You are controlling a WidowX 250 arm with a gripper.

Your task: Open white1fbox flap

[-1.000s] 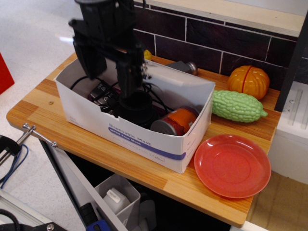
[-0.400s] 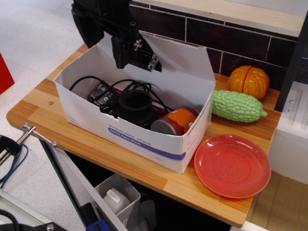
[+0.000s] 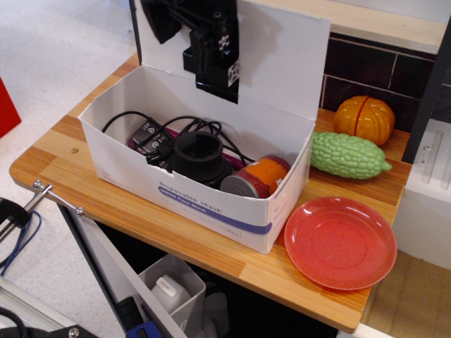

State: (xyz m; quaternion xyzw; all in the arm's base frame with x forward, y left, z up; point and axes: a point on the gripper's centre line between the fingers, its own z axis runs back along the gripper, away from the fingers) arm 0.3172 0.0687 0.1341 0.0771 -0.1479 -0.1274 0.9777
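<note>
Wooden tabletop (image 3: pixel 176 236) carries everything, dark tiled wall behind. Landmark is the white1fbox (image 3: pixel 204 201), centre-left on the wood. Nearest, just right of its front corner: red plate (image 3: pixel 340 243), apart from the box. Inside the box: black cables (image 3: pixel 165 134), a black round part (image 3: pixel 197 155), a grey-ended can with an orange and red label at the right end. Right of the box and further back, green bumpy gourd (image 3: pixel 349 155) near its end wall, orange pumpkin (image 3: pixel 364 120) behind that.

Change: the flap (image 3: pixel 282 56) was low over the back of the box a second ago, half up shortly after; now it stands roughly upright off the rear long edge, contents fully exposed. Pincer (image 3: pixel 211 60) has moved back with it and sits against the flap's inner face at the top left. Cannot tell if it grips the flap or only pushes; fingers merge with black hardware.

Judgement: task essentially done. Flap may fall back if let go, so tipping it slightly past vertical looks safer.
</note>
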